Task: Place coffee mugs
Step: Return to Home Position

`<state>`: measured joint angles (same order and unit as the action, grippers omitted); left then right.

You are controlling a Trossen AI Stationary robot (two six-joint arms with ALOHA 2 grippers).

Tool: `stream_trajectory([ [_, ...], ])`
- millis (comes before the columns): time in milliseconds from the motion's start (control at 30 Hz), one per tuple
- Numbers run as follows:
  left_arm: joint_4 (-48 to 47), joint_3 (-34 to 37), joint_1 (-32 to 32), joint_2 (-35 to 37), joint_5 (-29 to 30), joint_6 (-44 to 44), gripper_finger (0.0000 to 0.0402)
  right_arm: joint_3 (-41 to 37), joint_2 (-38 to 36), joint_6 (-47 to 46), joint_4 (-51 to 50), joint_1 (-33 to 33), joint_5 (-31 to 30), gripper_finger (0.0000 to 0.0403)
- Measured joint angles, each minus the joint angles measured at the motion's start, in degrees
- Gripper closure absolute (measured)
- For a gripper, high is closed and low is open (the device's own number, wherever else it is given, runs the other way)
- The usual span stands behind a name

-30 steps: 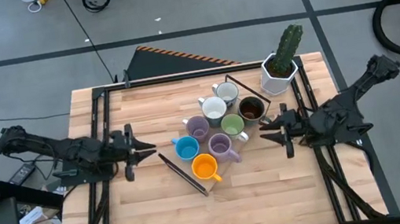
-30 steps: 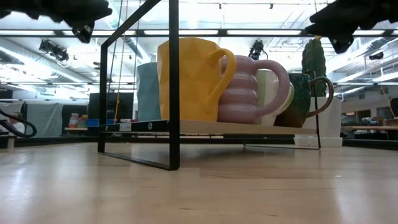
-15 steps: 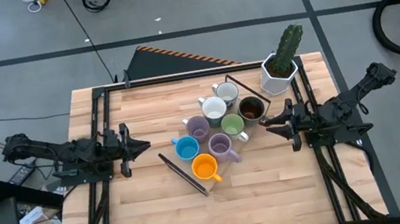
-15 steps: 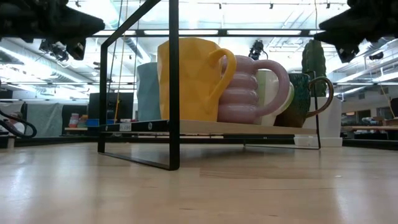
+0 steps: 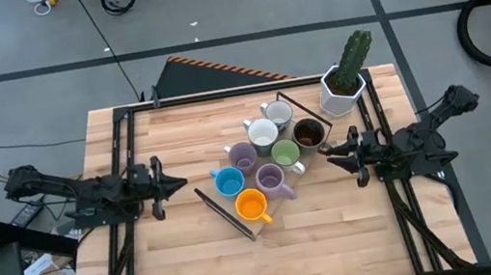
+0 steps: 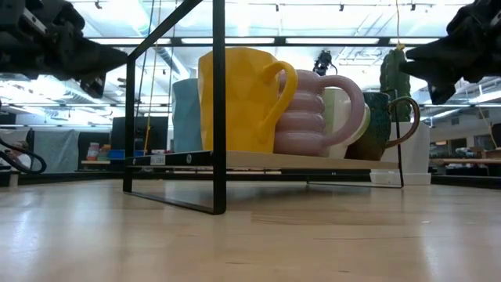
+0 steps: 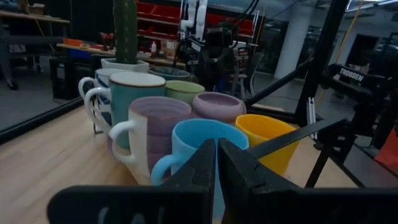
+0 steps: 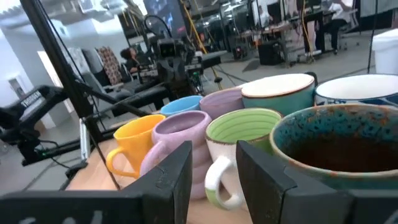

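Though both empty — L tool (image 5: 181,180) pinched, R tool (image 5: 329,157) ajar — mugs (image 5: 266,159) on shelf (image 6: 218,110), wood table (image 5: 197,271), lab (image 6: 55,141) beyond.

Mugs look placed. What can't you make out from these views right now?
Low view: the orange mug and a lilac mug in front hide most mugs behind them.
Right wrist view: the blue mug shows only its rim, behind the lilac mugs.
High view: whether the mugs sit on the shelf; they cover its board.
Low view: left gripper and right gripper are partly cut off by the edges.
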<state>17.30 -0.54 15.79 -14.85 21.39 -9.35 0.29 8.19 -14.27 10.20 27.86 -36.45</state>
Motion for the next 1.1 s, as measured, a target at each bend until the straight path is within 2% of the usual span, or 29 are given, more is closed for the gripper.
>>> stream_trajectory([
  [300, -1.03, 0.04, -0.90, -0.09, -0.19, 3.79, 0.0379, 0.05, -2.31, -0.24, -1.84, -1.61, -0.24, 0.0273],
  [533, -2.96, 0.07, -0.90, -0.13, -0.18, 8.95, 0.0379, 0.05, -2.14, -0.94, -2.73, -1.84, -9.19, 0.0273],
  [1100, -3.63, 0.09, -0.90, -0.13, -0.20, 8.58, 0.0379, 0.05, -2.12, -0.98, -2.54, -1.84, -5.86, 0.0273],
])
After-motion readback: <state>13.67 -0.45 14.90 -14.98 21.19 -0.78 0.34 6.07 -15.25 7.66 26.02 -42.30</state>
